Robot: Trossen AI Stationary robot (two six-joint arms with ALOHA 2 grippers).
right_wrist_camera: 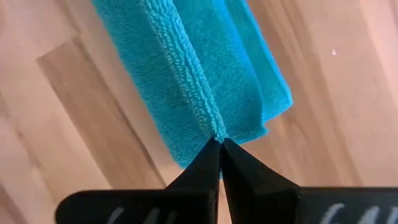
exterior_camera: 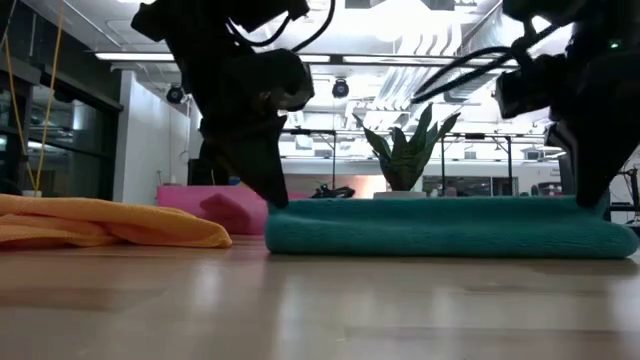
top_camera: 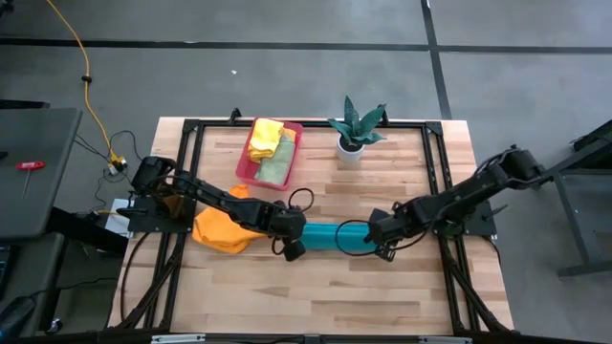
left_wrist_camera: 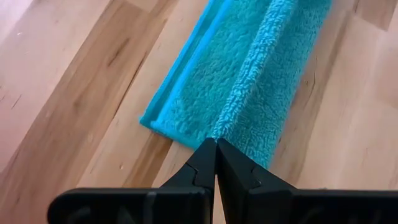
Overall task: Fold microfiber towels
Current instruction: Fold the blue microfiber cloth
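A teal towel [top_camera: 335, 236] lies folded into a long narrow strip on the wooden table [top_camera: 382, 296], running left to right. My left gripper [top_camera: 298, 241] is at its left end and shut on it. My right gripper [top_camera: 375, 239] is at its right end and shut on it. In the low view the strip [exterior_camera: 450, 228] lies flat on the table. An orange towel [top_camera: 222, 229] lies crumpled to the left, under my left arm. My left gripper pinches a raised ridge of cloth [left_wrist_camera: 225, 124] at the left end of the teal towel [left_wrist_camera: 249, 68] between its two fingers. The fingers come slanting down from the left, along the strip. The towel lies on the table. My right gripper pinches a ridge of stacked cloth [right_wrist_camera: 210, 123] at the right end of the teal towel [right_wrist_camera: 186, 68] between its two fingers. The fingers come almost straight down. The towel lies on the table.
A pink tray [top_camera: 298, 129] at the far middle holds a yellow towel [top_camera: 266, 139] and a light green one [top_camera: 277, 167]. A potted plant [top_camera: 354, 129] stands to its right. Bare wood lies along the near side of the table.
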